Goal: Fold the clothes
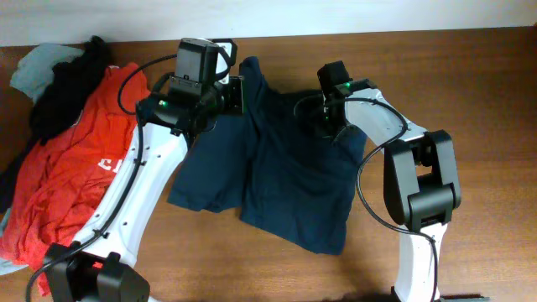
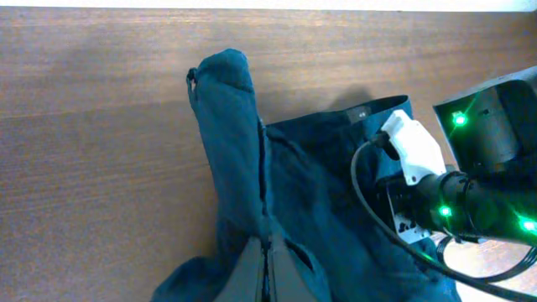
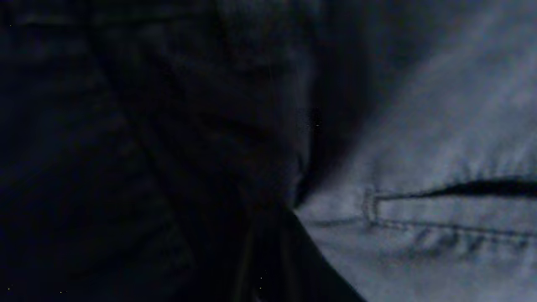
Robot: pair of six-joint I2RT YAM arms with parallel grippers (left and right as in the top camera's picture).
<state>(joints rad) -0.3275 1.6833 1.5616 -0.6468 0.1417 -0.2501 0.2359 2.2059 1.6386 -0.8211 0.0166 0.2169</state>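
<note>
The clothes [image 1: 285, 176] are one dark navy garment, spread wrinkled across the middle of the table. My left gripper [image 1: 237, 94] is at its upper left edge. In the left wrist view that gripper [image 2: 268, 273] is shut and empty above a ridge of the clothes [image 2: 231, 143], which runs away from the fingers. My right gripper [image 1: 325, 117] is pressed down into the garment's upper right part. The right wrist view is dark; the gripper [image 3: 268, 268] looks shut with fabric bunched around it, beside a stitched pocket seam [image 3: 445, 210].
A red shirt with white lettering [image 1: 75, 176] lies at the left, with a black garment [image 1: 63, 92] and a pale teal one [image 1: 38, 71] behind it. Bare wooden table [image 1: 470, 75] shows to the right and along the front. The right arm [image 2: 478, 184] stands close by in the left wrist view.
</note>
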